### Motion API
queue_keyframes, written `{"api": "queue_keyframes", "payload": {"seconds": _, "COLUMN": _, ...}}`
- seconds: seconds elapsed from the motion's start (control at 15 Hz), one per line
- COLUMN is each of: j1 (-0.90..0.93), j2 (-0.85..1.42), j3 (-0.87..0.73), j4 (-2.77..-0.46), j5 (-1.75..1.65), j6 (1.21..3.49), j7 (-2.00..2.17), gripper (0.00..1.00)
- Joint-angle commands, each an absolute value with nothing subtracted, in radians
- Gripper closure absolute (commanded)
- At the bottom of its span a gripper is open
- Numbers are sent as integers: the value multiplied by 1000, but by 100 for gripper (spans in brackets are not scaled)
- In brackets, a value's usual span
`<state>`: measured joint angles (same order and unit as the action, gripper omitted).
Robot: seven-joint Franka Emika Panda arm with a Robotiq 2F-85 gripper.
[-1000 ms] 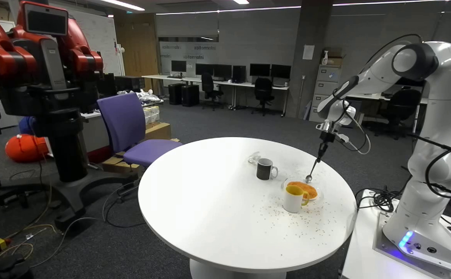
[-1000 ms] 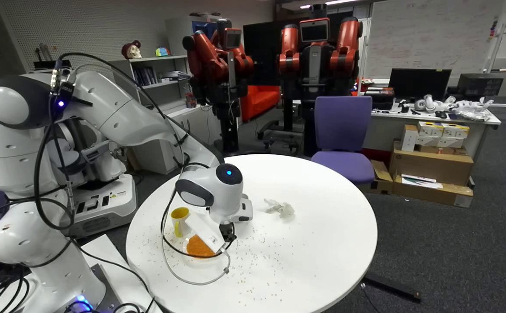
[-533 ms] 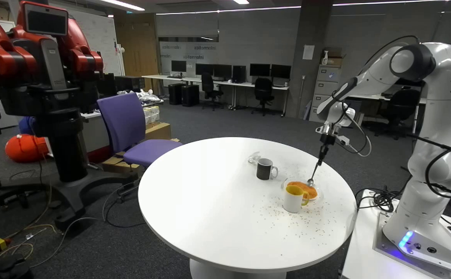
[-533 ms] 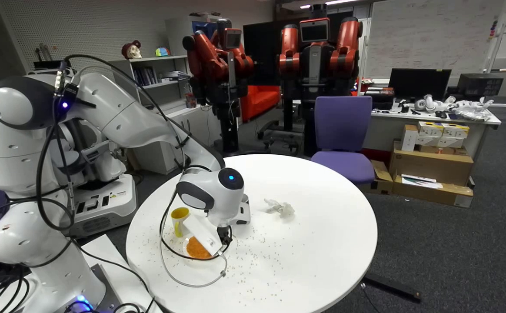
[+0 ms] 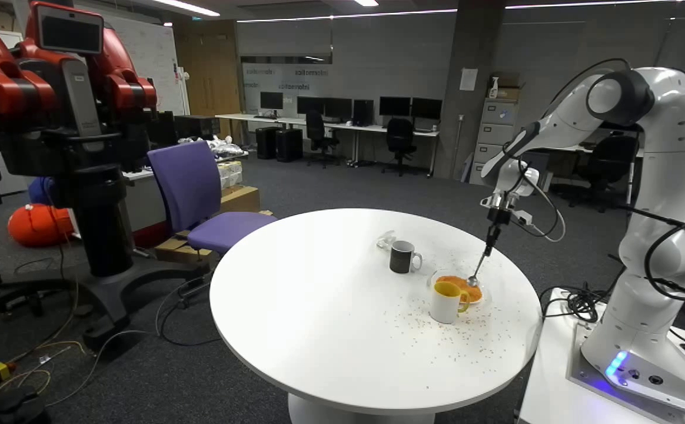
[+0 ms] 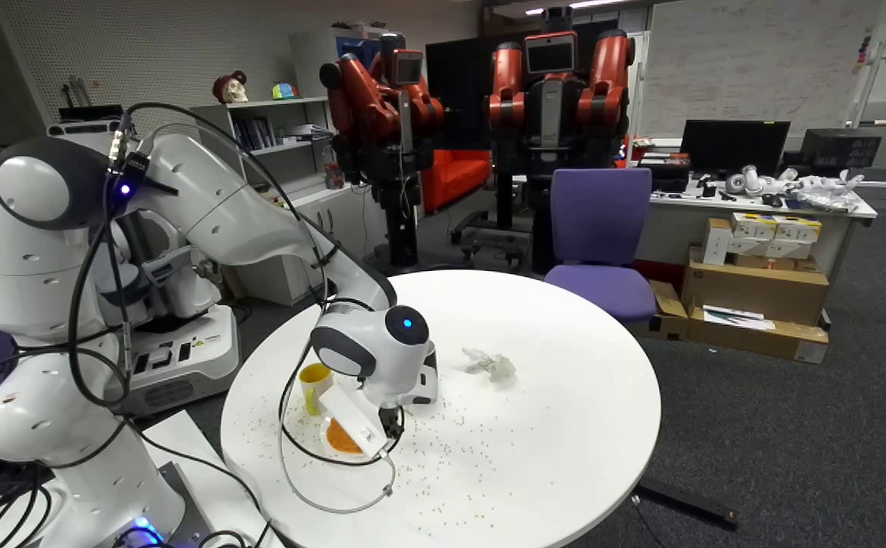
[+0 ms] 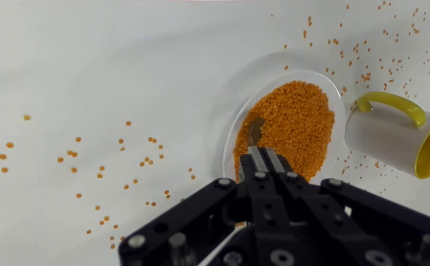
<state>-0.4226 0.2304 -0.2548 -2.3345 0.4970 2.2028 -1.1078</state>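
My gripper (image 7: 263, 150) is shut on a metal spoon (image 7: 256, 131), which points down and slants. The spoon's bowl lies at the orange lentils (image 7: 296, 125), near one edge of the heap; how deep it sits is hard to tell. These lentils lie heaped on a plate (image 7: 338, 94). Beside the plate, apart from the gripper, a white mug (image 7: 381, 136) with a yellow inside and handle stands upright. In an exterior view the spoon (image 5: 473, 280) hangs from the gripper (image 5: 488, 252) over the plate. In the opposite exterior view the arm hides the spoon and fingertips.
Loose lentils lie scattered over the round white table (image 5: 319, 306). Farther off stands a dark grey mug (image 5: 401, 257), hidden behind the arm in an exterior view. Near it lies crumpled clear plastic (image 6: 492, 367). A purple chair (image 6: 601, 236) stands by the table's edge.
The gripper has moved lower and carried the spoon from the plate's far rim onto the lentils. The grip has stayed shut. The mugs and plate have not moved.
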Motion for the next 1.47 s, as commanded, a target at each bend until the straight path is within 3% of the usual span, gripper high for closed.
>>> {"api": "queue_keyframes", "payload": {"seconds": 0.0, "j1": -450, "j2": 233, "j3": -252, "j4": -2331, "j5": 546, "j6": 2172, "j7": -1171, "gripper": 99}}
{"api": "queue_keyframes", "payload": {"seconds": 1.4, "j1": -537, "j2": 415, "j3": -257, "j4": -2188, "j5": 778, "j6": 1923, "j7": -1248, "gripper": 99}}
